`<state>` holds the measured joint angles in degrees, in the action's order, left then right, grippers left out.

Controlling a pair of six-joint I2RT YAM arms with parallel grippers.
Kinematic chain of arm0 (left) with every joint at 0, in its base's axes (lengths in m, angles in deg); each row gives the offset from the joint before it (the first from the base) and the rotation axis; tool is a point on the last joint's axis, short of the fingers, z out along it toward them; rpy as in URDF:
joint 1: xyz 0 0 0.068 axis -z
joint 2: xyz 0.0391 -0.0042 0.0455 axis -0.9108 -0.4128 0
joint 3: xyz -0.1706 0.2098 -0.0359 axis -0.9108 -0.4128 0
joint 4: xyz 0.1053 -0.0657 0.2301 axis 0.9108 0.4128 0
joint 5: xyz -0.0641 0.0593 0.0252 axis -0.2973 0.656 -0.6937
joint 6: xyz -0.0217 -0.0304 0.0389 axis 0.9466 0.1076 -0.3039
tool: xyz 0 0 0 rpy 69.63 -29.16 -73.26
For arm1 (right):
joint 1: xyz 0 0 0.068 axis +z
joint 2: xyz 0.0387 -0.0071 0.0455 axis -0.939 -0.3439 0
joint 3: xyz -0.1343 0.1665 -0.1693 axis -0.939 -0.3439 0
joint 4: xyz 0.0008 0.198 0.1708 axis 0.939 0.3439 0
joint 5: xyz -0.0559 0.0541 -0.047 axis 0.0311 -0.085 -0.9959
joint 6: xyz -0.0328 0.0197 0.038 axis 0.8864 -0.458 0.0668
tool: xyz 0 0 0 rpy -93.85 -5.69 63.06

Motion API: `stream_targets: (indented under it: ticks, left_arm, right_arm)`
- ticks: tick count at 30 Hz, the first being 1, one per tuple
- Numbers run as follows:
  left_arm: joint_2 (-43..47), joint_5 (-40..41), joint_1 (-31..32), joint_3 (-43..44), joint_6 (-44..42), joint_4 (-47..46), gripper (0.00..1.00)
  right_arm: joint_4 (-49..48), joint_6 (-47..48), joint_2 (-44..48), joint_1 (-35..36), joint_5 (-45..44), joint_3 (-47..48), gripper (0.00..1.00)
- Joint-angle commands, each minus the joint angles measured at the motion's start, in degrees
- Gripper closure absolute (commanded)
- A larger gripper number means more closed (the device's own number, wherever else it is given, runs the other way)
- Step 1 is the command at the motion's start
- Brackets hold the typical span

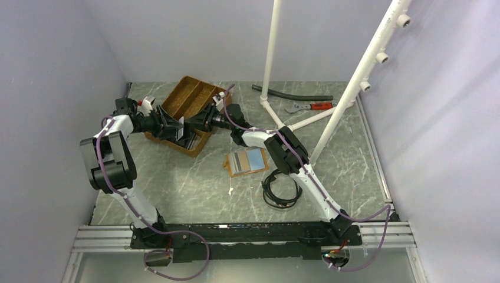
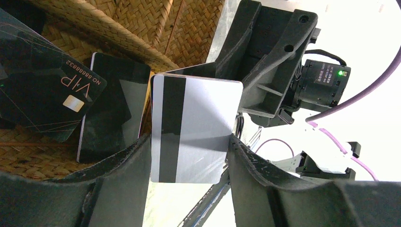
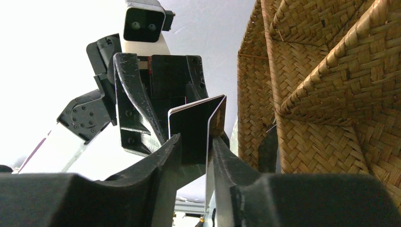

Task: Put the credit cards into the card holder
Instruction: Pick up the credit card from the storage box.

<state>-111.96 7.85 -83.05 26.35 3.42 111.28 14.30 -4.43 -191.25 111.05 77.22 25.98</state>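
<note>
My two grippers meet over the near corner of the woven tray (image 1: 191, 97). My left gripper (image 2: 190, 142) holds a silver-grey credit card (image 2: 198, 123) with a black stripe by its two side edges. At least one more card edge shows behind it. My right gripper (image 3: 196, 138) is slightly open around the same cards. A white card edge (image 3: 208, 156) lies against one finger, with a gap on the other side. A black VIP card (image 2: 42, 90) and a dark card (image 2: 111, 109) lie in the tray. The orange card holder (image 1: 246, 160) lies open on the table, apart from both grippers.
A black cable coil (image 1: 282, 188) lies right of the card holder. A white pipe stand (image 1: 277, 59), a black hose (image 1: 292, 94) and a red-handled wrench (image 1: 312, 107) are at the back right. The tray's woven wall (image 3: 321, 94) is close beside my right gripper.
</note>
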Motion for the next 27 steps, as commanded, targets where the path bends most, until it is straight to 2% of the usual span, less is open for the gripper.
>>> stream_targets:
  ticks: [1, 4, 13, 16, 19, 22, 27]
  left_arm:
    - [0.2, -2.4, -0.4, -0.1, 0.3, -1.5, 0.85]
    - [0.2, -2.5, -0.4, 0.0, 0.4, -1.7, 0.85]
    - [0.1, -2.8, -0.6, -0.3, 1.4, -2.8, 0.86]
    - [0.4, -1.4, -0.6, -0.5, 1.7, -2.5, 0.86]
    - [1.1, 4.7, -0.6, 0.1, 1.4, 0.3, 0.91]
    - [0.9, 13.2, -0.6, 1.6, 2.2, 3.9, 1.00]
    - [0.6, 22.8, 0.1, 1.6, 10.3, 4.3, 1.00]
  right_arm:
    - [-3.4, -0.5, 0.0, 0.1, -0.7, 0.0, 0.70]
    - [-1.6, 0.5, -0.1, 0.1, -0.4, 1.0, 0.78]
    - [4.6, 4.1, 0.0, 0.8, 0.7, 3.7, 0.88]
    - [7.9, 6.9, 0.5, 0.6, 2.0, 5.3, 0.97]
    - [14.8, 12.9, 3.9, -0.5, 1.9, 3.7, 1.00]
    - [26.6, 22.1, 9.5, -2.1, 0.6, 3.0, 1.00]
    - [43.7, 36.5, 18.2, -4.7, -3.7, 2.1, 1.00]
